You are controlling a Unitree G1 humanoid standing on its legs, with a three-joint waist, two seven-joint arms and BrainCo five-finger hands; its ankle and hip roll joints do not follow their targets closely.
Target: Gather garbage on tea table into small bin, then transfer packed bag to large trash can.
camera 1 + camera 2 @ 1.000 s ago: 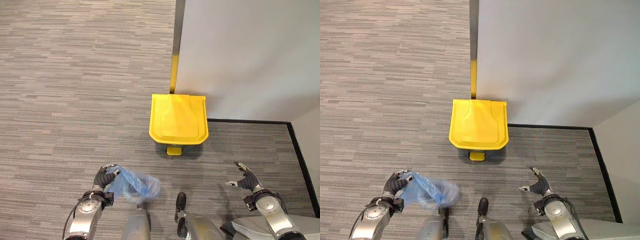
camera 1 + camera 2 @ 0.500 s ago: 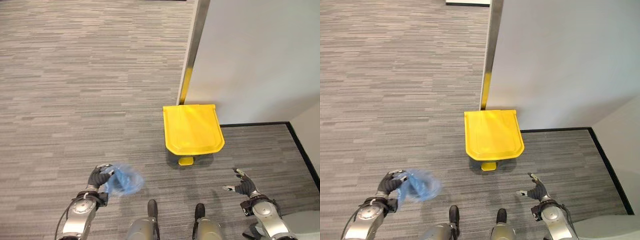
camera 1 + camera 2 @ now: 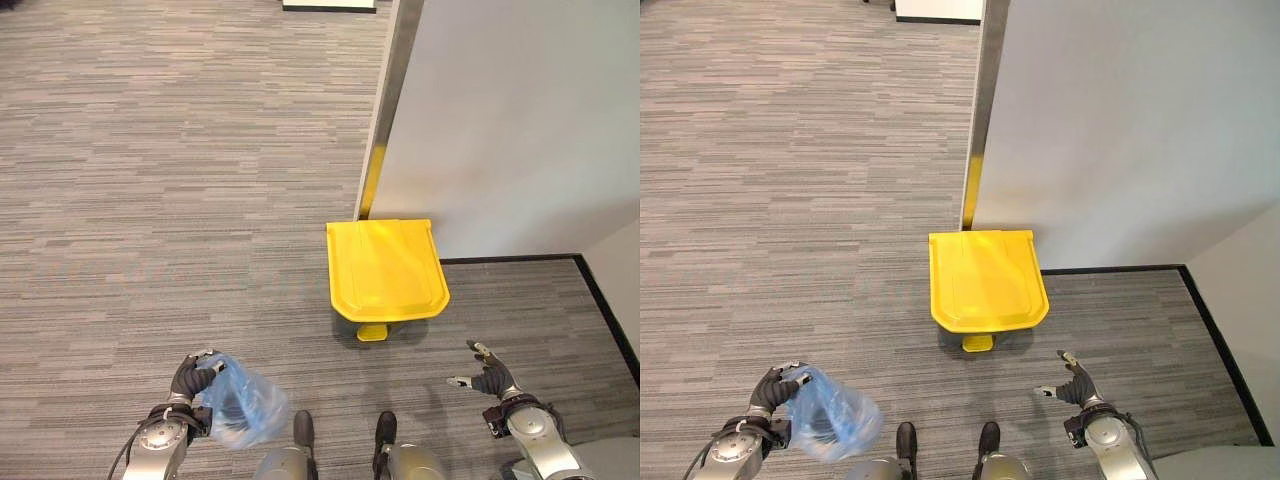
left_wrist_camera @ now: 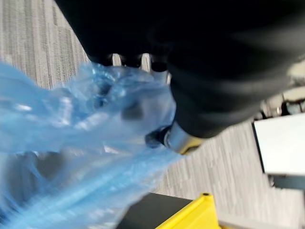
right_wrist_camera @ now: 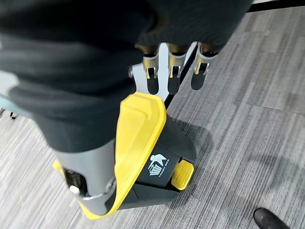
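We see the packed blue bag hanging from the left robot hand, whose fingers are clenched round the gathered neck of the plastic. The right robot hand hangs released, fingers straight, holding nothing. The large trash can, black-bodied with a yellow lid and a yellow pedal, stands against the white wall on the grey carpet floor; its lid is closed. The relation that governs the coming move: the can lies ahead of us and to the right of the bag, well apart from it, and roughly midway between the two hands. We judge that the lid must first be raised, by pedal or by the free right hand.
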